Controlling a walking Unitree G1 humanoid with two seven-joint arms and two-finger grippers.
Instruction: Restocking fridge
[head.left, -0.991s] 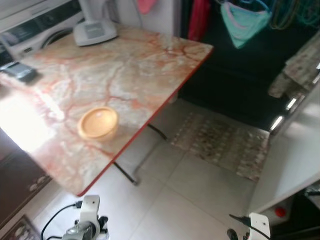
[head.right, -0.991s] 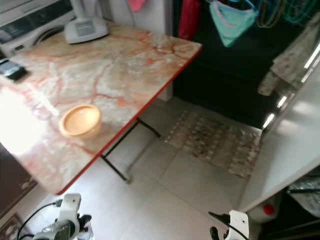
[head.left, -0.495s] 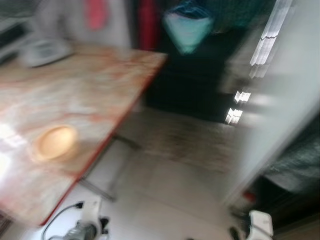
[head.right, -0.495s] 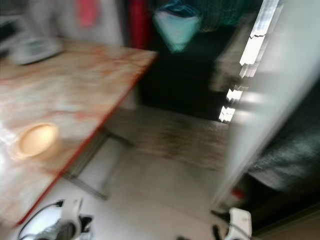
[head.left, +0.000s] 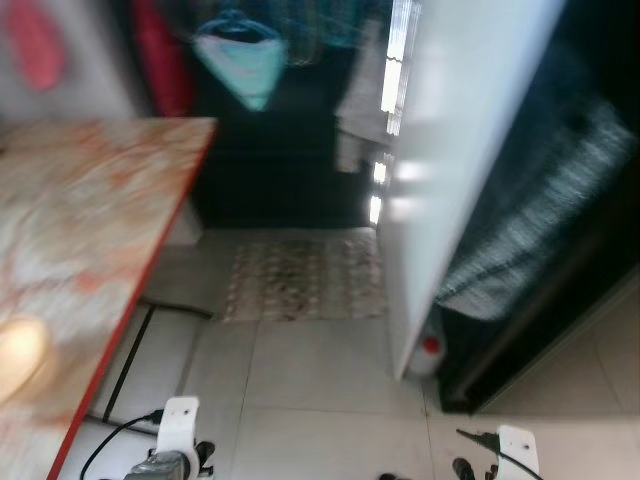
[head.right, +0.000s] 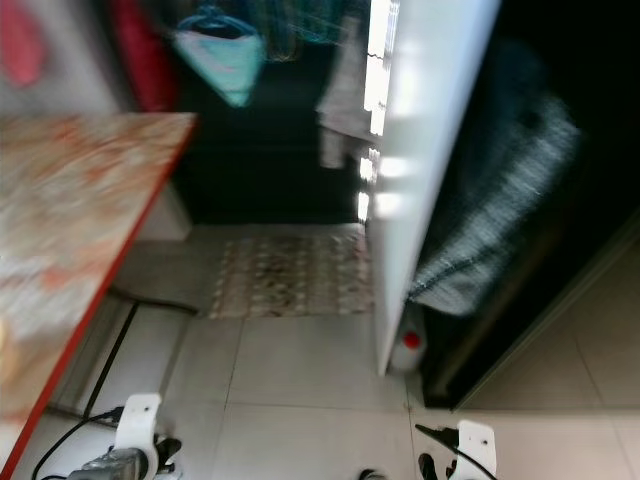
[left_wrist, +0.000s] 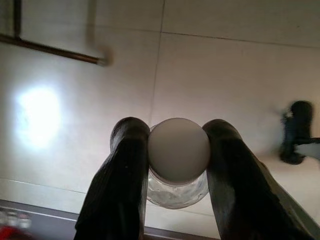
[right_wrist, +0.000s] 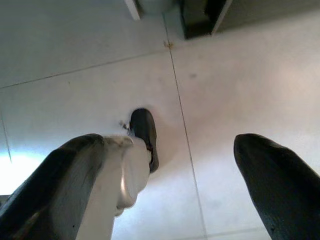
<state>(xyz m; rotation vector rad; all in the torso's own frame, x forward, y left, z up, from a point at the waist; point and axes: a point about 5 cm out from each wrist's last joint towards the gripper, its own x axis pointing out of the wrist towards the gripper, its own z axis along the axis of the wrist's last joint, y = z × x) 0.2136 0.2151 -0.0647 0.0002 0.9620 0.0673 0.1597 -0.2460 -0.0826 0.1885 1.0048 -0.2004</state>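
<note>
White-capped clear ribbed bottle (left_wrist: 178, 165) clamped between left gripper (left_wrist: 175, 165) fingers.

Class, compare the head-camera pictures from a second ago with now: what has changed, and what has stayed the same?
The camera swung right: the marble table slid leftward, and the white door now stands centre. Nothing was grasped or released. The rug still lies on the floor; the arms still hang low, left gripper clamping a white-capped jar.
</note>
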